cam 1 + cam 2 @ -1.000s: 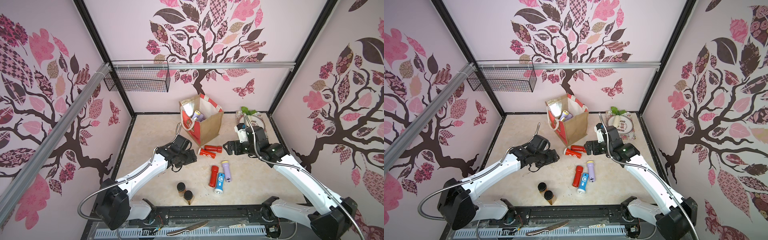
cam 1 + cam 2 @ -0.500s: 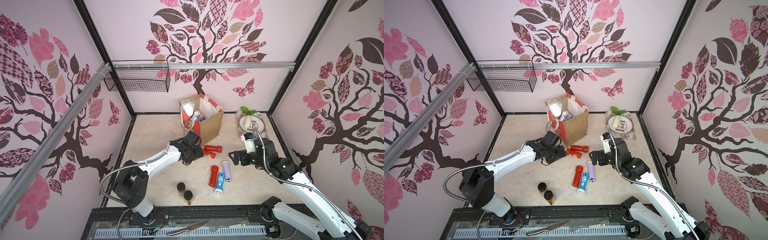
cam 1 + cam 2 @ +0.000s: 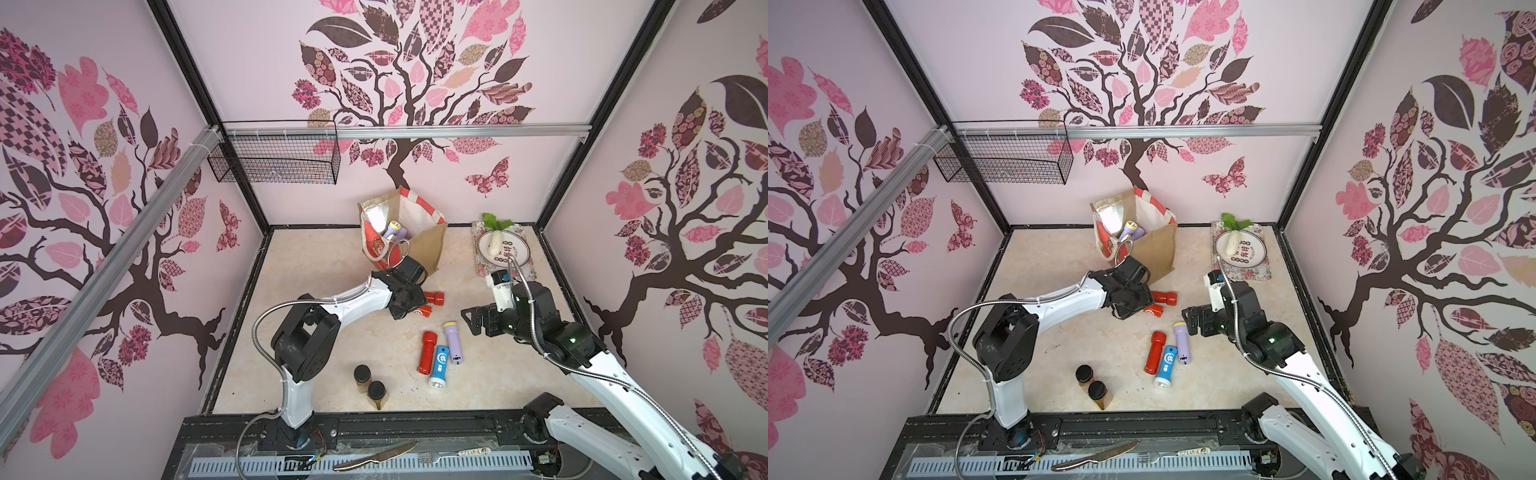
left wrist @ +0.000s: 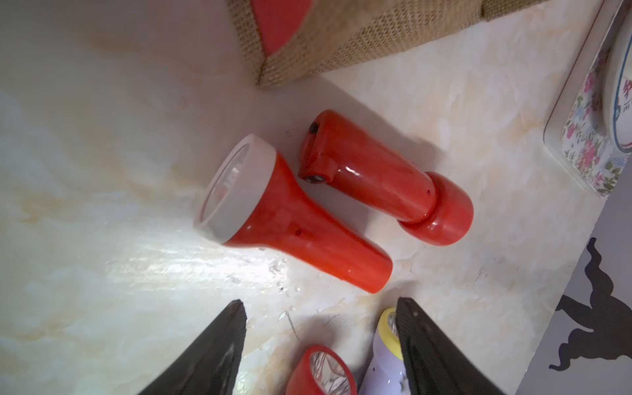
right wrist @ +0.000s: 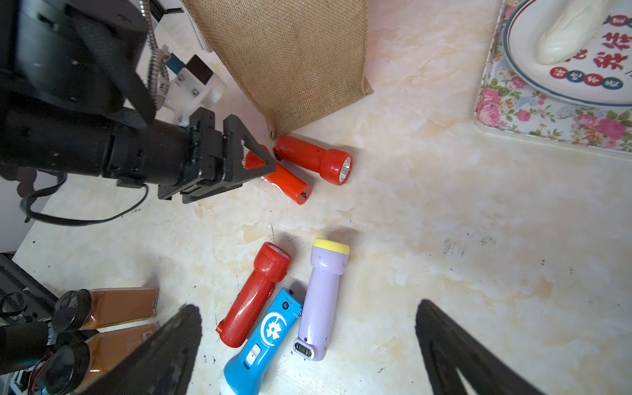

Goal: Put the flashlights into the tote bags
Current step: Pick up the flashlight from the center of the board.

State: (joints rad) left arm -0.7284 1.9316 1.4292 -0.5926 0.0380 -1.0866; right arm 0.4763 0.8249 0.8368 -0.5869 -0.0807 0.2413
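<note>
Flashlights not yet packed lie in two groups on the tabletop [image 3: 307, 266]. The step in hand concerns the pair nearest the bag: a white-ringed red flashlight [image 4: 294, 219] and an all-red flashlight [image 4: 383, 181]. They lie side by side, almost touching, just at 6 o'clock of the tote bag [image 3: 424, 249], in which the packed flashlights [image 3: 392, 230] show.

The left end effector [image 4: 321, 307] hovers low at this pair with its jaws moderately apart and nothing between them. The white-ringed one lies just ahead of the fingertips, so I judge it is the target. To do this well, the jaws should straddle the narrow handle across its length, not the wide head. The far finger must enter the small gap without pushing the neighbour against the bag. After closing, a lift well above the striped rim seems needed, because the soft bag could tip.

At about 5 o'clock from the pair lie a third red flashlight [image 3: 427, 352], a blue flashlight [image 3: 440, 365] and a lilac flashlight [image 3: 453, 343]. The right end effector [image 5: 307, 307] hangs over them, jaws fully wide and empty.
</note>
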